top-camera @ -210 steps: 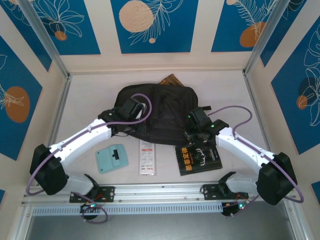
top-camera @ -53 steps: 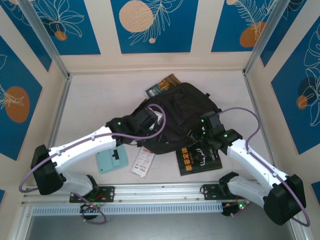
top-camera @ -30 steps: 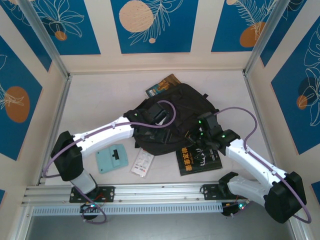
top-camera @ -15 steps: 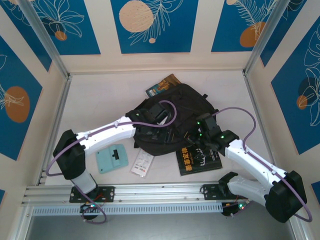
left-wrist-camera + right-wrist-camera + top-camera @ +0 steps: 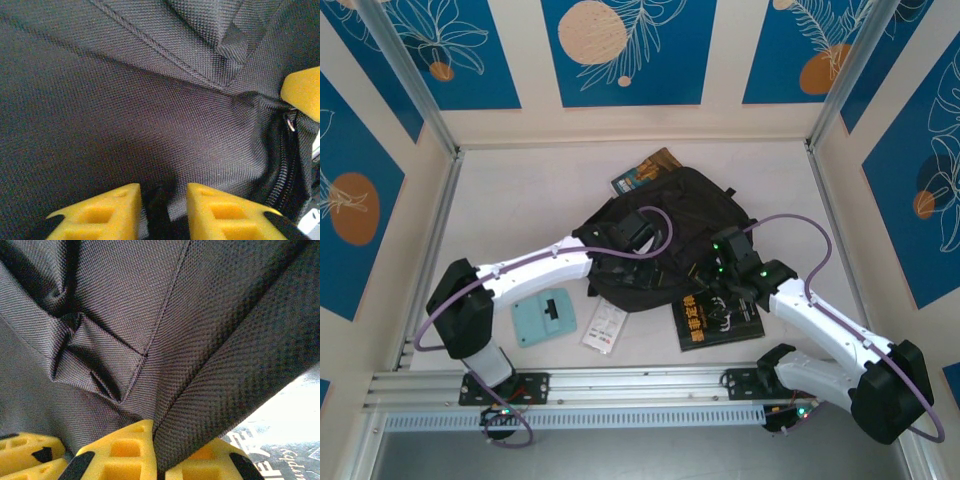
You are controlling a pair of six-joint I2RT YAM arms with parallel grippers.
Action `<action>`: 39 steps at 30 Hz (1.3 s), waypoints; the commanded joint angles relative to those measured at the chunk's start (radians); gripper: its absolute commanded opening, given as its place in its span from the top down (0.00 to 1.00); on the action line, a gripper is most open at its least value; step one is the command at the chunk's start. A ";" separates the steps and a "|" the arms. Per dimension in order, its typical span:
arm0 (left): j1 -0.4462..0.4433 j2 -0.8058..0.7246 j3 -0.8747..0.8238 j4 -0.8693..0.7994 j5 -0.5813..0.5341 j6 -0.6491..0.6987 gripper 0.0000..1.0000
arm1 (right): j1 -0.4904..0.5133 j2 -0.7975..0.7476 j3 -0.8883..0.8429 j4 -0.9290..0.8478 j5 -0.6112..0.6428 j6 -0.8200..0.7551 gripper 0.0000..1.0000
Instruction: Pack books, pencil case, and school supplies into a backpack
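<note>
Pinching backpack [image 5: 125,315] fabric up close is the right gripper [image 5: 162,447]; overhead, the backpack's length runs near-left to far-right; the left gripper [image 5: 162,200] grip, cannot tell.

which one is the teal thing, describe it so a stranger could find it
From the big black backpack in the middle, look toward the near left. The light-teal piece lies flat there, just left of the narrow white packet. It alone is teal, with rounded corners and a black patch.
</note>
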 commanded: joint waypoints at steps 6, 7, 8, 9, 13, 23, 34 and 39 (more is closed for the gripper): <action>0.011 0.067 0.039 -0.012 0.029 0.041 0.99 | 0.008 -0.001 0.025 -0.009 0.019 -0.016 1.00; 0.013 0.065 0.042 -0.016 0.025 0.046 1.00 | 0.007 -0.004 0.025 -0.012 0.022 -0.019 1.00; 0.013 0.059 0.042 -0.020 0.020 0.052 1.00 | 0.008 -0.006 0.027 -0.015 0.027 -0.022 1.00; 0.014 0.047 0.042 -0.023 0.016 0.057 1.00 | 0.009 -0.006 0.027 -0.020 0.031 -0.026 1.00; 0.017 -0.015 0.039 -0.046 -0.021 0.079 1.00 | -0.004 -0.012 0.032 -0.036 0.049 -0.046 1.00; 0.018 -0.192 0.014 -0.140 -0.187 0.154 1.00 | -0.045 0.008 0.081 -0.106 0.127 -0.105 1.00; 0.016 -0.213 -0.031 -0.117 -0.206 0.174 1.00 | -0.071 0.018 0.084 -0.098 0.122 -0.129 1.00; 0.018 -0.217 -0.033 -0.135 -0.264 0.200 1.00 | -0.084 0.020 0.083 -0.113 0.160 -0.161 1.00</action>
